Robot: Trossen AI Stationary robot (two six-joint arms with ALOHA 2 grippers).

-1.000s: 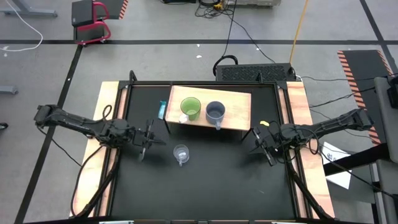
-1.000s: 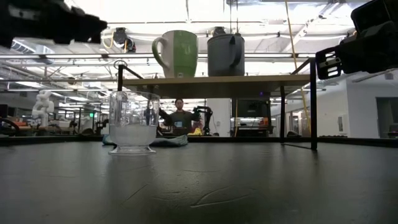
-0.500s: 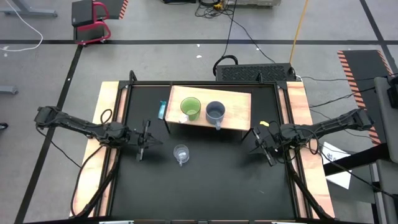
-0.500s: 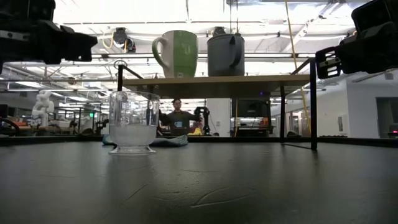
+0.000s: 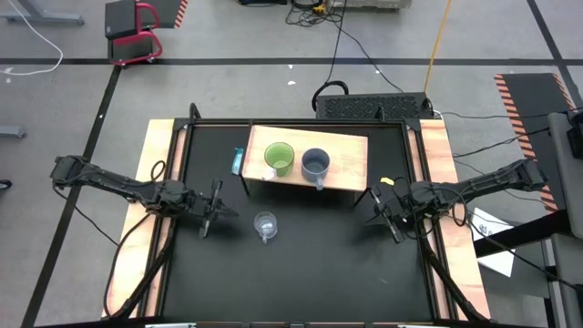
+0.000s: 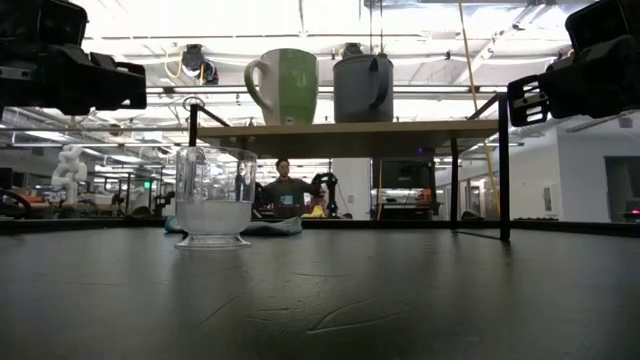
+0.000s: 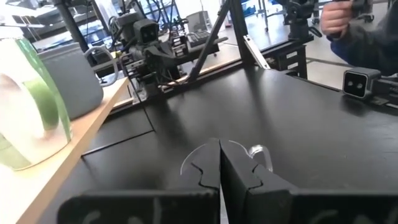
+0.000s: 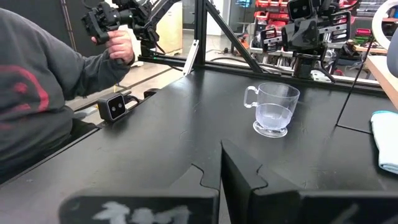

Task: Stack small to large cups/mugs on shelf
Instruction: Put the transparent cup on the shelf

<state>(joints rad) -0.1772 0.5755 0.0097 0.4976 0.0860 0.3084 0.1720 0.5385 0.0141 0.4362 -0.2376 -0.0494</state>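
The lime-green mug (image 5: 279, 159) and the grey-blue mug (image 5: 315, 164) stand upright side by side on the tan shelf (image 5: 351, 162) at the table's far middle; the low view shows them too, the green mug (image 6: 284, 86) and the grey-blue mug (image 6: 363, 88). The clear glass cup (image 5: 265, 225) stands upright on the black tabletop in front of the shelf; it also shows in the low view (image 6: 213, 196). My left gripper (image 5: 217, 209) is shut and empty, left of the glass cup. My right gripper (image 5: 378, 211) is shut and empty, at the right, near the shelf's right end.
A teal cloth (image 5: 238, 162) lies on the table left of the shelf. A small camera box (image 8: 115, 107) sits at the table's near edge, with a person (image 8: 37, 87) just beyond it. Bare tabletop lies between the glass cup and my right gripper.
My left gripper has drawn back a little toward the table's left edge, away from the glass cup, and has come down somewhat. The cups and my right gripper have kept still.
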